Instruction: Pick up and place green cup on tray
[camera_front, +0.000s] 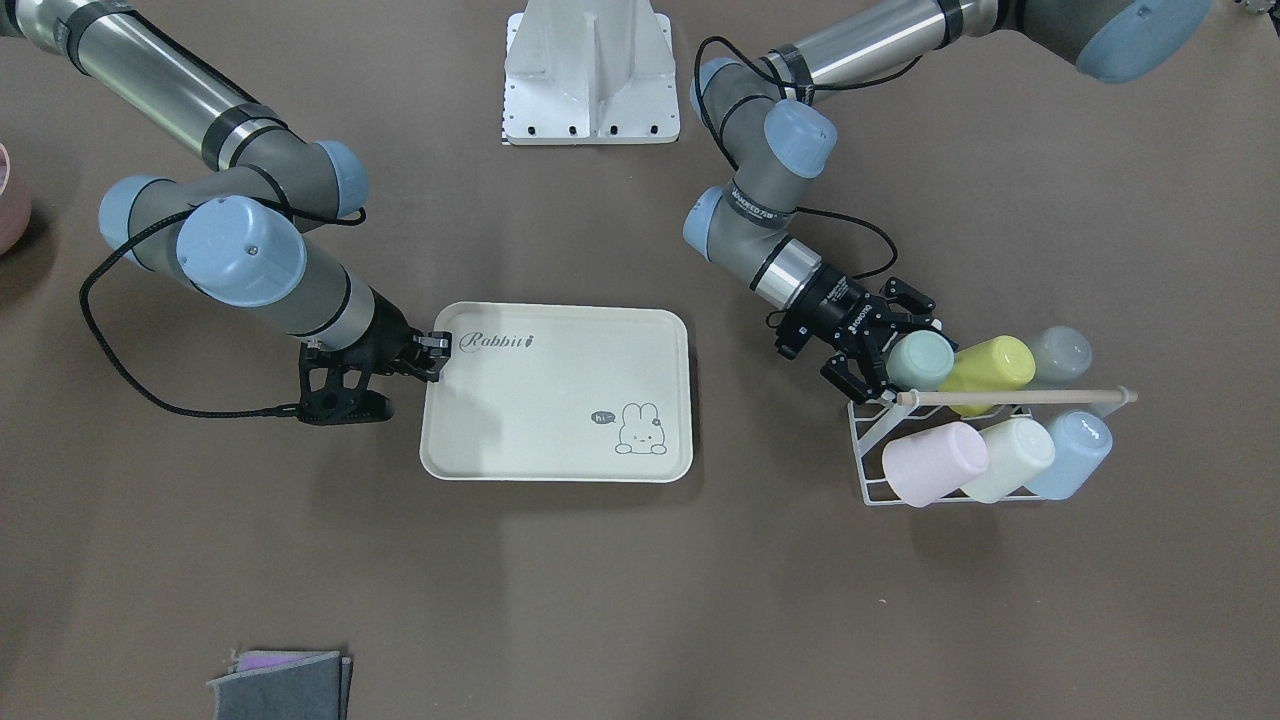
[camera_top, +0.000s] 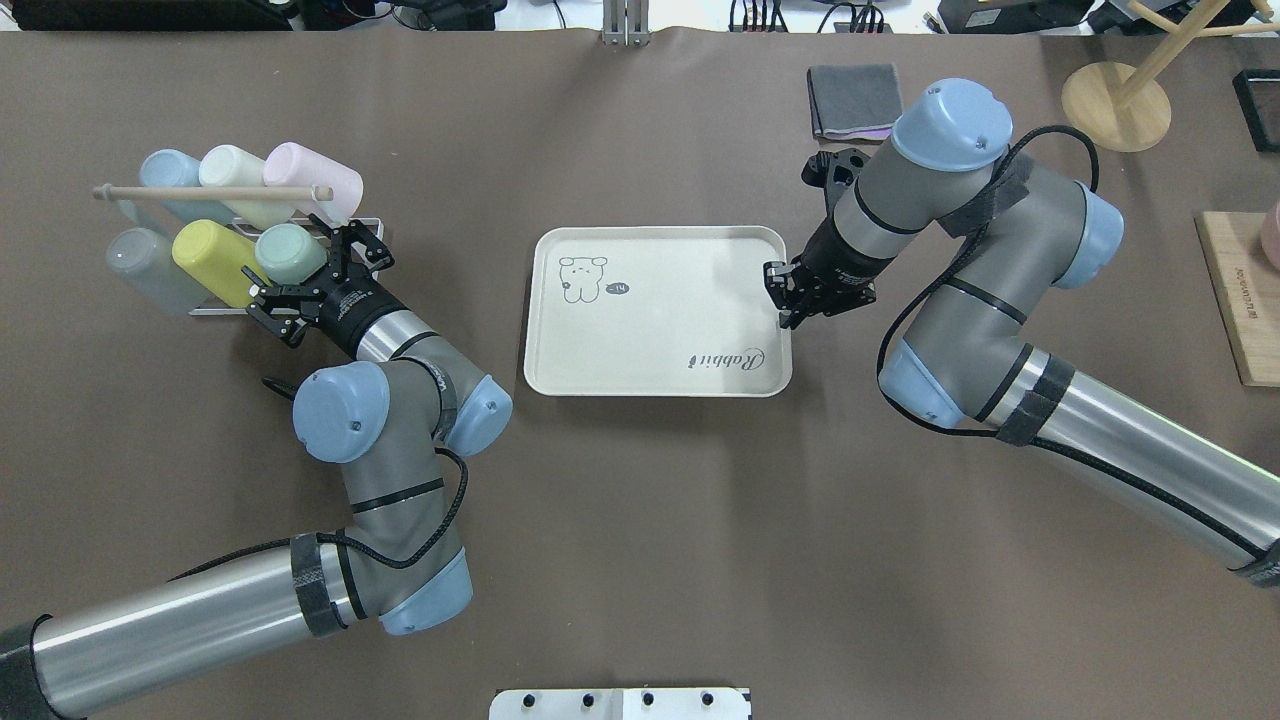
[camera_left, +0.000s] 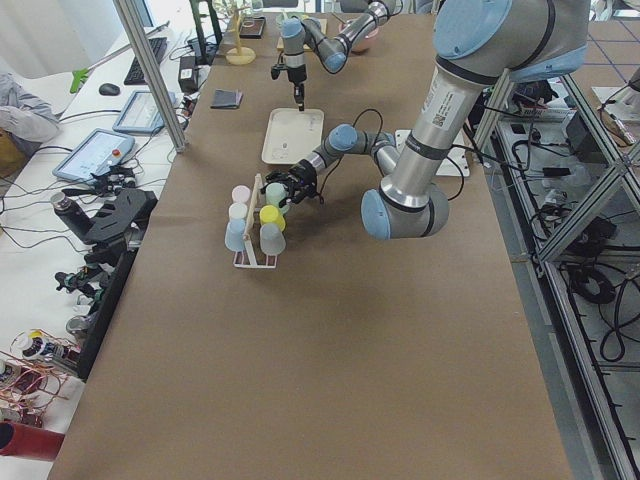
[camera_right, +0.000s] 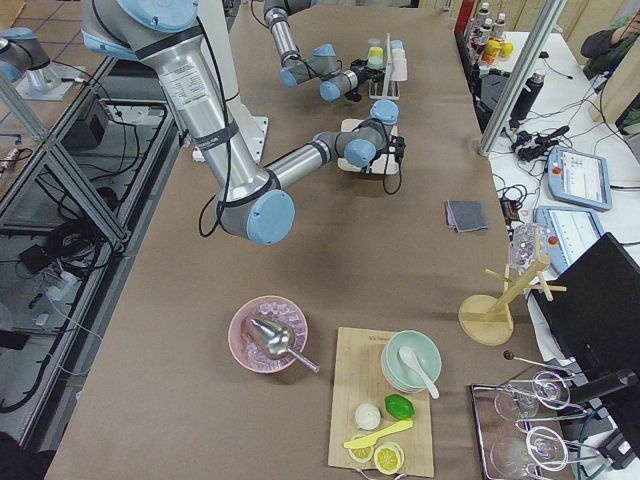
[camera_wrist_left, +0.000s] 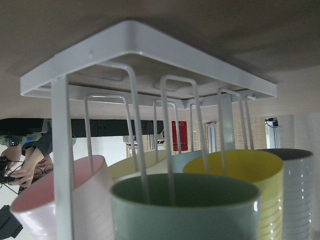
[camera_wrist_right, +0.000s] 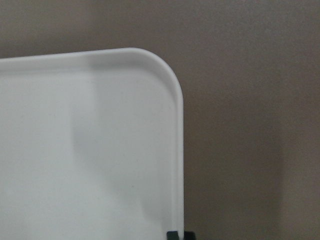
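Green cup (camera_wrist_left: 184, 210) is racked right between the left gripper's (camera_front: 885, 348) wide-open fingers, nothing gripped yet. Grasp step's underway: closing's needed, then it's carried to the tray (camera_front: 560, 400), pinched by the right gripper (camera_front: 437, 345).

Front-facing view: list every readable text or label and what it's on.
"Rabbit": script on the tray, in the corner nearest the right arm.
"hi~": speech bubble on the tray, beside the bunny.
Label on the left arm: lettering shows but is too blurred to read.
Nothing else legible in this view.
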